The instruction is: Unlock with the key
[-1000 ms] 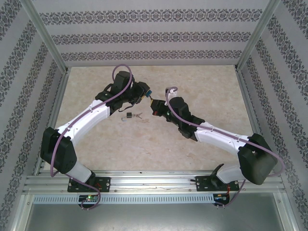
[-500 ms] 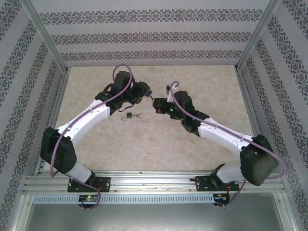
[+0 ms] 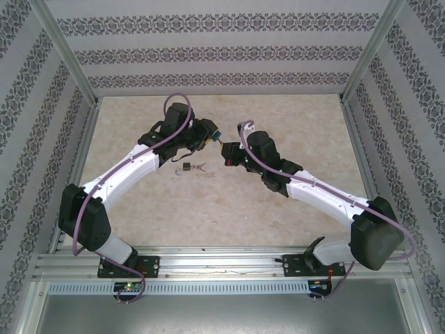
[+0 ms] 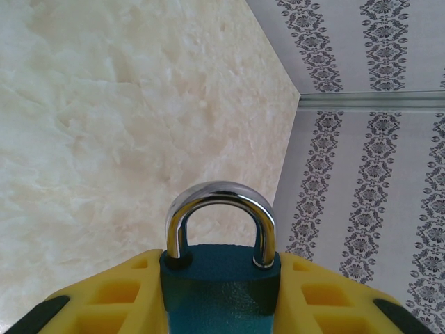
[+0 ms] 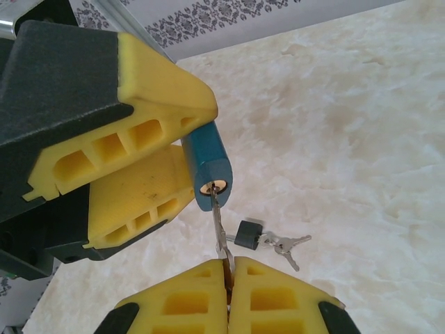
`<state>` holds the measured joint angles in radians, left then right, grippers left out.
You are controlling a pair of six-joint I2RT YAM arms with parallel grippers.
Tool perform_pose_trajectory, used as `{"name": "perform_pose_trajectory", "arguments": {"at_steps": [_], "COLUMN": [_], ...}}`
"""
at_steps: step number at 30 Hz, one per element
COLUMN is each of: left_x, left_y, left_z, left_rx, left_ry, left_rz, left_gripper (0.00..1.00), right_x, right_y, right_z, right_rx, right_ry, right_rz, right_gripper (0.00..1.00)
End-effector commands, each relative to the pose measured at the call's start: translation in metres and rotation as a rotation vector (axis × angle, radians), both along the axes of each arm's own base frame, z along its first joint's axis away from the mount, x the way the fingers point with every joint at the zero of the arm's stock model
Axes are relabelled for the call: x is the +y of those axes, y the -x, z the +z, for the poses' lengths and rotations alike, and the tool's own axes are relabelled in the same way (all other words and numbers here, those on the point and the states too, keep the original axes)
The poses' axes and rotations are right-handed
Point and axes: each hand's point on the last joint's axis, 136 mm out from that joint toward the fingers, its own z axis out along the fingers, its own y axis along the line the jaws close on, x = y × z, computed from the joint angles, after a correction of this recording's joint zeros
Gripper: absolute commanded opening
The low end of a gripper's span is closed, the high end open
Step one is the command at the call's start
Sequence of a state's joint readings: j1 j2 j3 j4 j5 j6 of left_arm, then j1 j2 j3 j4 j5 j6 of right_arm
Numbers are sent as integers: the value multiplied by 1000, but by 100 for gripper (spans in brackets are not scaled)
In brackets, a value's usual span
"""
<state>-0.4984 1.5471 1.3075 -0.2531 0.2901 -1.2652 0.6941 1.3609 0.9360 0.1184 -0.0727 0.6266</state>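
My left gripper is shut on a teal padlock. Its yellow fingers press both sides of the body, and the chrome shackle stands closed above them. The padlock hangs above the table with its keyhole end facing my right gripper. That gripper is shut on the head of a silver key. The key's tip sits in the brass keyhole. From above, the two grippers meet over the middle of the table, the right gripper just right of the padlock.
A small dark padlock with two spare keys on a ring lies on the marble table, below and left of the grippers; it is the small dark padlock seen from above. Patterned walls and aluminium posts enclose the table.
The right arm's wrist has turned a little, with the key already at the padlock. The left arm and the padlock have stayed in place.
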Motion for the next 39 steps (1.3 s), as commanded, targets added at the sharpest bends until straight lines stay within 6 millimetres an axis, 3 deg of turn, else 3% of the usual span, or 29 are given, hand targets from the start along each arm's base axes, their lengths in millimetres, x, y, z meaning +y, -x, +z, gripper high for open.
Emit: {"name": "perform_pose_trajectory", "arguments": {"at_steps": [1,11,19,25,29,39], "left_x": [-21,-24,-22,-24,-25,-8], "left_y": [15,15,16,15,16,13], "left_z": [15,15,13,12,13,14], "left_rx": [-22,-17,-13,-12,-13,-16], "left_ry": [37,44,36,33,35,16], "left_rz": [-87,-95,-96,-101,-109,-53], "left_gripper": [34,34,34,34,33,34], "right_x": [4,7,10,13,16,3], "right_y": [2,11,8,2,2,10], "right_z": [41,36,56,52,58,22], "right_rx": [-133,-166,-18,105,66,82], "right_ry": [-29,54,-71,-157,-145,-58], "right_rz": [-11,2,22,33,58,24], "right_gripper": [0,0,0,0,0,0]}}
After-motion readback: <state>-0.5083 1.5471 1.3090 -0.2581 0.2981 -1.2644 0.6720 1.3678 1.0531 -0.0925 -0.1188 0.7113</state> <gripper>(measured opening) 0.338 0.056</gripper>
